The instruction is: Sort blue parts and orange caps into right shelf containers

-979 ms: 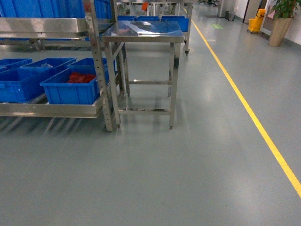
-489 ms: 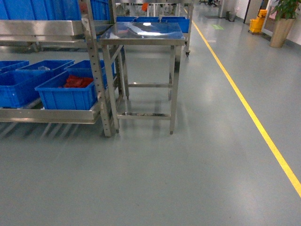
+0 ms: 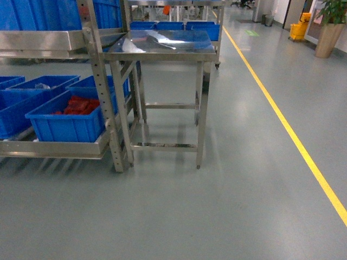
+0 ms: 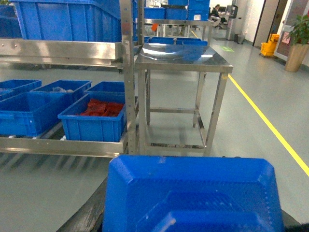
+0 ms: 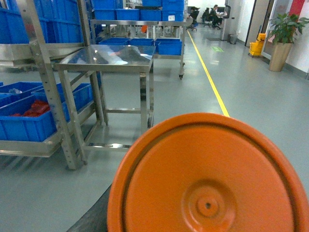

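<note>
1. The left pincer itself is barely visible in any view. In the left wrist view a blue part (image 4: 193, 193) fills the lower part of the picture, very close to the camera, but I cannot tell if the pincer is clenched on it.
2. The right pincer is also barely visible. An orange cap (image 5: 207, 174), round with a small hole in its middle, covers the bottom of the right wrist view; if it is grasped, I cannot tell.
3. On the left of the head view stands a metal shelf rack (image 3: 100, 81). On its low shelf stand the blue crates (image 3: 65, 122); the nearest one contains red pieces (image 3: 78, 105). More blue crates stand on the upper shelf (image 3: 38, 13).
4. Just beside the rack, on its right, stands a steel table with a shiny tabletop (image 3: 165, 43) and thin legs.
5. The floor (image 3: 217, 206) is smooth grey, with a yellow line (image 3: 287, 130) that runs away from the camera on the right side.
6. Far at the right are a potted plant (image 3: 331, 24) and a yellow mop bucket (image 3: 298, 30).
</note>
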